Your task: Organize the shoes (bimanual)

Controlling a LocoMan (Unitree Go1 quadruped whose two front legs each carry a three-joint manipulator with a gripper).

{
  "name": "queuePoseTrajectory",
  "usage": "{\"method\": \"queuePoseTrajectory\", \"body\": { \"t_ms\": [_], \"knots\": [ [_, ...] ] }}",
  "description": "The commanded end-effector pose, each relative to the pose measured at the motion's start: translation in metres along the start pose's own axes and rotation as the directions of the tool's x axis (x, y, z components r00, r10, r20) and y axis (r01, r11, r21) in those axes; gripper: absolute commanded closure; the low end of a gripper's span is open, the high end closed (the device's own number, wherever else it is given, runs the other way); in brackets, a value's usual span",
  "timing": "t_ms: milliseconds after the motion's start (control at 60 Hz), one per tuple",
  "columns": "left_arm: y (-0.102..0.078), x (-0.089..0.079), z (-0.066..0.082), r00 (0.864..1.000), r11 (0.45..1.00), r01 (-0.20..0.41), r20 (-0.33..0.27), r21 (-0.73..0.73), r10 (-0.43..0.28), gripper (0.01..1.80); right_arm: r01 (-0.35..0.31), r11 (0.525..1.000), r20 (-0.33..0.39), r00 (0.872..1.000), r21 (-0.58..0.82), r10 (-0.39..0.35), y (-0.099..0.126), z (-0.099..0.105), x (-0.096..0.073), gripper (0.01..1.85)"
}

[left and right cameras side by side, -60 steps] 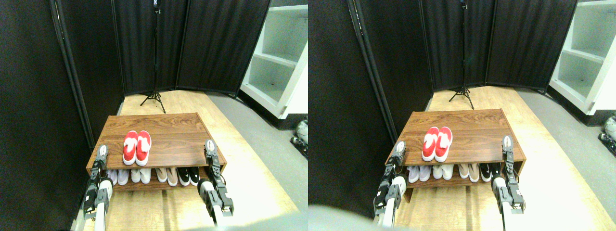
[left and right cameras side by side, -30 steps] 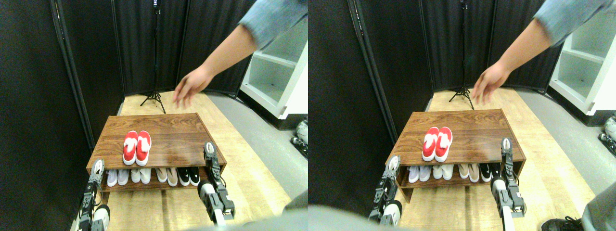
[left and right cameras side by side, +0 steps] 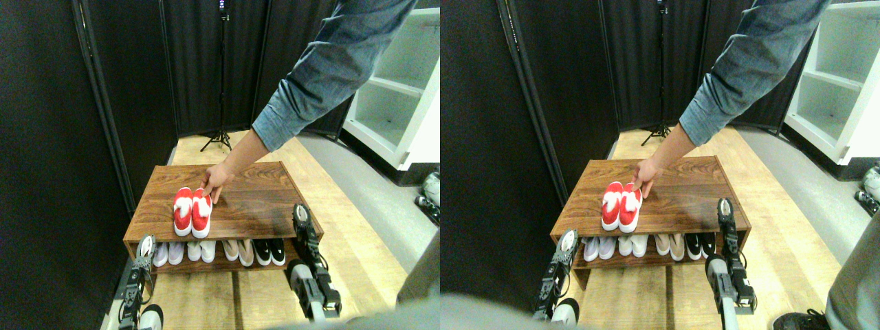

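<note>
While both manipulators reach up from below, the left tool (left and right cameras side by side: 144, 246) sits at the near left corner of the shoe rack (left and right cameras side by side: 254, 199), just in front of its front edge, and the right tool (left and right cameras side by side: 300, 214) stands at the near right corner, overlapping that edge. Whether either tool is wide or narrow cannot be told; neither holds anything.

On the rack's top board, toward its left half and close to the near edge, the red shoes (left and right cameras side by side: 192, 212) lie side by side and touching, white linings showing. A person's hand (left and right cameras side by side: 216, 180) rests its fingers on the far end of the right shoe, a blue denim sleeve (left and right cameras side by side: 323, 75) stretching up to the upper right.

Under the top board, the lower shelf carries a row of white shoes (left and right cameras side by side: 184, 251), a beige pair (left and right cameras side by side: 238, 250) and a black pair (left and right cameras side by side: 269, 251).

A tripod (left and right cameras side by side: 221, 82) stands beyond the rack before black curtains.
</note>
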Motion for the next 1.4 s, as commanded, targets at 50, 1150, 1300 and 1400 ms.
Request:
{"method": "queuePoseTrajectory", "body": {
  "t_ms": [50,1150,1300,1400],
  "knots": [
    [-0.01,-0.001,0.0,0.998,0.999,0.052,0.025,0.008,-0.053,1.8,-0.052,0.999,-0.007,0.999,0.013,0.052,0.008,0.0,-0.001,1.85],
    [-0.015,-0.011,0.002,0.991,0.995,0.096,0.1,-0.024,-0.093,1.8,-0.066,0.997,-0.016,0.998,0.028,0.066,0.009,-0.003,-0.003,1.85],
    [-0.018,-0.021,0.0,0.983,0.989,0.14,0.128,-0.048,-0.133,1.8,-0.08,0.997,-0.018,0.997,0.013,0.08,0.008,-0.004,-0.003,1.85],
    [-0.02,-0.028,-0.007,0.979,0.986,0.152,0.144,-0.065,-0.142,1.8,-0.073,0.997,-0.013,0.997,0.022,0.074,0.009,-0.005,-0.003,1.85]
  ]
}}
